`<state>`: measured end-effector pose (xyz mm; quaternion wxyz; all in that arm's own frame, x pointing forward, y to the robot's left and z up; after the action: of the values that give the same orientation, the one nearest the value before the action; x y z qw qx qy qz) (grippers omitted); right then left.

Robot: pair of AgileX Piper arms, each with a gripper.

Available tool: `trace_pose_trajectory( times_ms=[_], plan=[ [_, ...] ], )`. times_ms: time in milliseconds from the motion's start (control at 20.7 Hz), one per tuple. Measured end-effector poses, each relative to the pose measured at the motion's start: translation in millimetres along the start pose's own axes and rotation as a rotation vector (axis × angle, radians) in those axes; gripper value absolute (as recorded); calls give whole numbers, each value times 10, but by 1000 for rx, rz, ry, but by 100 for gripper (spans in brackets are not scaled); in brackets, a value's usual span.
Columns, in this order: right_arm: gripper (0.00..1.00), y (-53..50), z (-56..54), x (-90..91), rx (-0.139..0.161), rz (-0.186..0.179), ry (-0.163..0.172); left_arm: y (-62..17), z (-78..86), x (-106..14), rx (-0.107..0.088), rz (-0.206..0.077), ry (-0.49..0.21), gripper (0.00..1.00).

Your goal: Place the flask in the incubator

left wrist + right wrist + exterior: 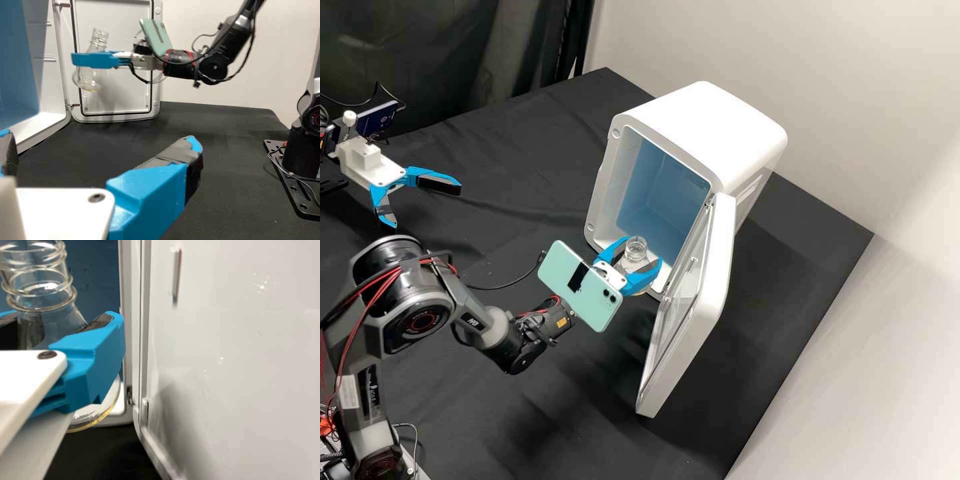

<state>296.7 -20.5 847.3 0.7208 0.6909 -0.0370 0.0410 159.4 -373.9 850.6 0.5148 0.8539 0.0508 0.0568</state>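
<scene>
At far left, the left gripper hangs over the black table, its fingers spread wide with nothing between them. Near the middle, the right gripper, with a mint-green phone fixed behind it, is clamped on the body of a clear glass flask. It holds the flask neck up at the lower front edge of the white incubator, before its blue interior. To the right, the incubator's door stands wide open, just beside the flask.
</scene>
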Motion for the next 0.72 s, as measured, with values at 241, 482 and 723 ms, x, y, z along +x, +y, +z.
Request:
trace_pose_trajectory(
  times_ms=[241, 482, 723],
  plan=[
    [0, -66, -84, 307, -26, 35, 29, -11, -6, 4, -5, -6, 2, 100],
    [0, -173, -208, 562, -49, 17, 39, -10, -8, 8, -5, -6, 2, 100],
    [0, -319, -223, 785, -63, -23, 20, -11, -9, 8, -5, -7, 2, 100]
  ],
)
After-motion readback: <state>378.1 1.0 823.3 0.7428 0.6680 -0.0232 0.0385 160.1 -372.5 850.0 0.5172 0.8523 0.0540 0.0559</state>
